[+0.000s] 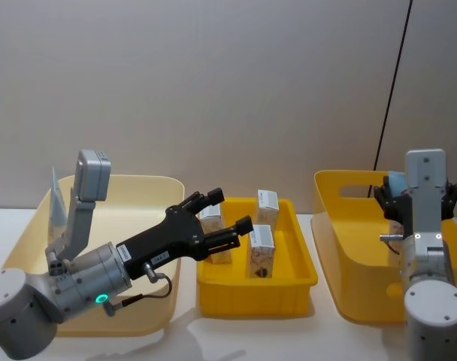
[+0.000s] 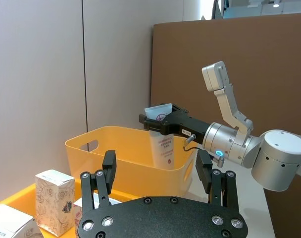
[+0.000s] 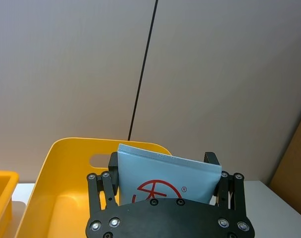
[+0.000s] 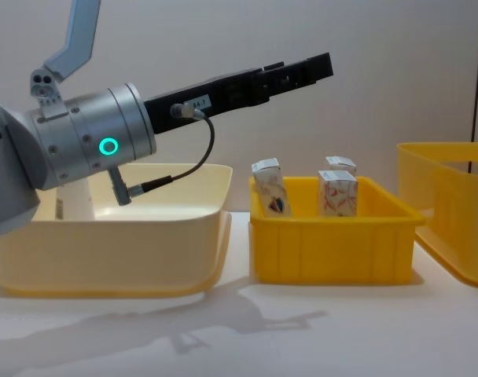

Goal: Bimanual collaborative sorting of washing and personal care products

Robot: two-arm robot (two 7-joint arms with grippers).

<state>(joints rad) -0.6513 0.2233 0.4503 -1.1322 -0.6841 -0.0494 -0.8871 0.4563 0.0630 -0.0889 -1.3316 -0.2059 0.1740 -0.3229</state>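
Cartons (image 1: 262, 242) sit below our left end effector (image 1: 230, 210), wide open; our right end effector (image 3: 163, 159) clamps the blue tube (image 3: 182, 173) above the right-hand yellow bin (image 1: 349, 226).

Three cartons (image 4: 268, 188) (image 4: 337, 195) (image 4: 341, 163), two tubes (image 3: 168, 181) (image 1: 57, 199), three bins (image 1: 138, 183) (image 1: 251, 292) (image 1: 341, 226)

**Three bins on a white table**

The small yellow tray (image 1: 255, 298) lies below the left gripper (image 1: 230, 209). The cream bin (image 1: 124, 180) sits just beside the tray, behind that gripper. The large yellow bin (image 1: 350, 229) stands under the right gripper (image 3: 164, 163). All three rest on the table (image 1: 320, 338).
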